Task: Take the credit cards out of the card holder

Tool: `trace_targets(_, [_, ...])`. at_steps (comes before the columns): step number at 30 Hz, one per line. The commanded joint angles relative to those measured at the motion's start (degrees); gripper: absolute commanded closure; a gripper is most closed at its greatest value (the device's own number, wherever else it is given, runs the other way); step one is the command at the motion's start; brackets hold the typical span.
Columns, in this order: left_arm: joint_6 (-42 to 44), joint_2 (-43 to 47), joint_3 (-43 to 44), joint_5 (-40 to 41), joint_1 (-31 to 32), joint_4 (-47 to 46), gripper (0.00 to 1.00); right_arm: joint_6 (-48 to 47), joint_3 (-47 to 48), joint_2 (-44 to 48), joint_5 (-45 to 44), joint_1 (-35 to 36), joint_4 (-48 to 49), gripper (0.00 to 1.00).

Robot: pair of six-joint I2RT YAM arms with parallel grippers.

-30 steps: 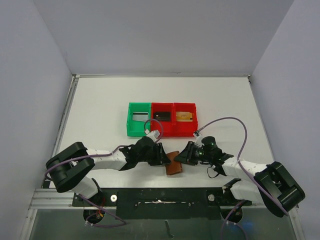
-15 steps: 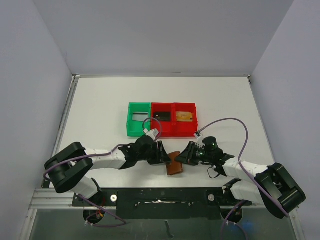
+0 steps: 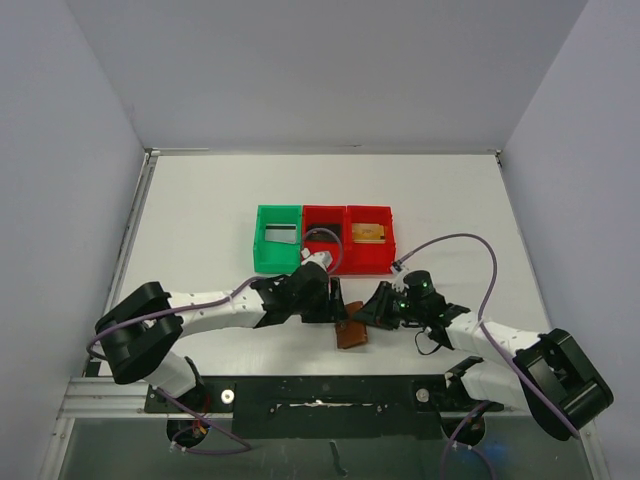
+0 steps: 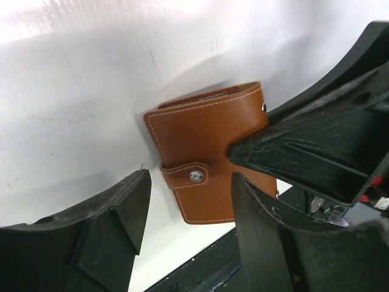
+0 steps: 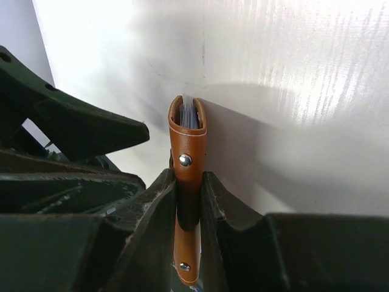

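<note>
Small update from where I'm standing: the left arm (image 3: 215,308) has slid in from 9 o'clock, closer to the card holder (image 3: 350,335) than it was a second ago. Its jaws have also spread while it moved. They're apart now with nothing between them, one finger on each side of the holder's lower edge in the left wrist view.

The right arm (image 3: 470,335) hasn't really budged. It reaches in from 3 o'clock, and its jaws are clamped on the holder, pinching it edge-on.

The holder sits around 6 o'clock on the bench (image 3: 200,200), near the front edge. I can't tell if it's resting on the surface or held just off it. The green bin (image 3: 275,263) and two red bins (image 3: 365,262) are up at 12 o'clock from it.

What it means for the task: not much is done yet, I'd say. The snap strap (image 4: 185,174) looks buttoned, and the credit cards (image 5: 189,114) only show as pale edges poking out the top, so they're inside. My guess is the left side is opening up to go for the strap or the flap while the right keeps the thing steady.
</note>
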State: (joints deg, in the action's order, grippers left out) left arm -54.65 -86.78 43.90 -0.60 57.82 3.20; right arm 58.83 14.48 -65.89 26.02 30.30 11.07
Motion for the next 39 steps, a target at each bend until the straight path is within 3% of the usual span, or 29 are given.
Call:
trace_targets(1, [3.0, -2.8, 5.4, 2.6, 2.4, 6.3, 0.46, -0.5, 2.7, 2.3, -2.0, -0.3, -1.4, 0.91])
trace_targets(10, [2.5, -8.3, 9.6, 7.4, 3.8, 11.1, 0.47, -1.5, 4.7, 1.8, -1.7, -0.3, -3.3, 0.91])
trace_targets(14, [1.3, -9.2, 10.0, 13.3, 3.7, 19.0, 0.61, -2.6, 5.5, 2.0, -1.9, -0.4, -5.5, 0.91])
trace_targets(18, [0.5, -8.5, 7.8, 14.4, 3.6, 20.6, 0.68, -2.7, 5.5, 2.1, -2.5, -0.4, -6.1, 0.91])
trace_targets(35, [-3.1, -4.4, 5.6, 18.2, 2.1, 22.6, 0.69, -3.1, 5.8, 0.5, -2.0, -0.4, -6.0, 0.91])
trace_targets(39, [-2.3, -3.3, 4.8, 16.0, 2.0, 17.7, 0.65, -2.9, 5.7, -0.1, -1.6, -0.4, -5.3, 0.91])
